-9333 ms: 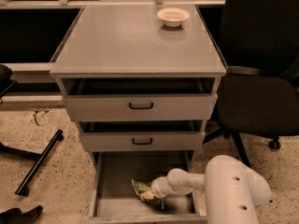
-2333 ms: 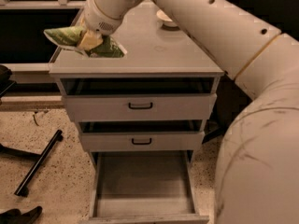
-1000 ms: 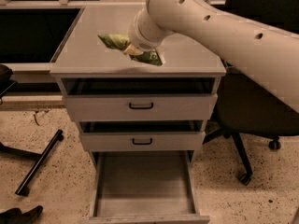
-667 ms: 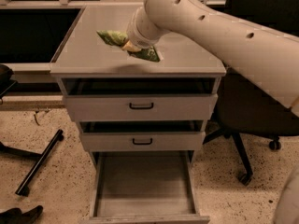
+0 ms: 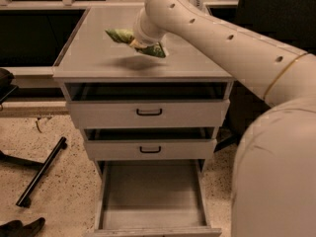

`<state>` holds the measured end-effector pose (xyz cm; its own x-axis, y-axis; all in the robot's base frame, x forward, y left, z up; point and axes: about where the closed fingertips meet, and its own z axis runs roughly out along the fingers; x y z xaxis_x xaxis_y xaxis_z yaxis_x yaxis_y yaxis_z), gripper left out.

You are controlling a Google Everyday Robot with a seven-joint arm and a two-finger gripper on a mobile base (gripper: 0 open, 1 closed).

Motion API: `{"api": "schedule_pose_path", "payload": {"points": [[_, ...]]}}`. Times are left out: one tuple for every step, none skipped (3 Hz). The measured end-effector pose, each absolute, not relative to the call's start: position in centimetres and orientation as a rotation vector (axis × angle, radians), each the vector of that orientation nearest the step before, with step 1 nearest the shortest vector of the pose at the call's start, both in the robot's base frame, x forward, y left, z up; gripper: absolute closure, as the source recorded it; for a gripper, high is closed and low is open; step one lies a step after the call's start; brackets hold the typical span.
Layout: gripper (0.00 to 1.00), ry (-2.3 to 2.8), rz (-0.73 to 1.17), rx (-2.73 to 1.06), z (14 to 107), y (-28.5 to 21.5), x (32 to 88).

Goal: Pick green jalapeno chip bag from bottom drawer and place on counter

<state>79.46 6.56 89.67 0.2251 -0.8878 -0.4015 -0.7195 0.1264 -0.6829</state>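
Note:
The green jalapeno chip bag (image 5: pixel 120 35) is held a little above the counter (image 5: pixel 94 38), with its shadow on the slab below. My gripper (image 5: pixel 137 43) is shut on the bag's middle, at the end of the white arm that reaches in from the right. The bag's ends stick out left and right of the gripper. The bottom drawer (image 5: pixel 153 194) is pulled out at the foot of the cabinet, and its tray is bare.
Two grey drawer fronts with black handles (image 5: pixel 149 112) sit slightly open above the bottom drawer. My white arm (image 5: pixel 256 58) fills the right side and hides the back right of the counter. A black bar (image 5: pixel 42 172) lies on the speckled floor at left.
The arm has carried the bag from the bottom drawer up over the counter. In the last second the bag has stayed over the counter's middle and come down a little.

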Motion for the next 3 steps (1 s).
{"api": "schedule_pose_path", "payload": {"points": [[1.00,1.550,-0.144,-1.603,86.86,6.86,80.12],[0.81,1.555,-0.132,-1.602,86.54,6.96,80.07],[0.58,1.555,-0.132,-1.602,86.53,6.96,80.07]]}}
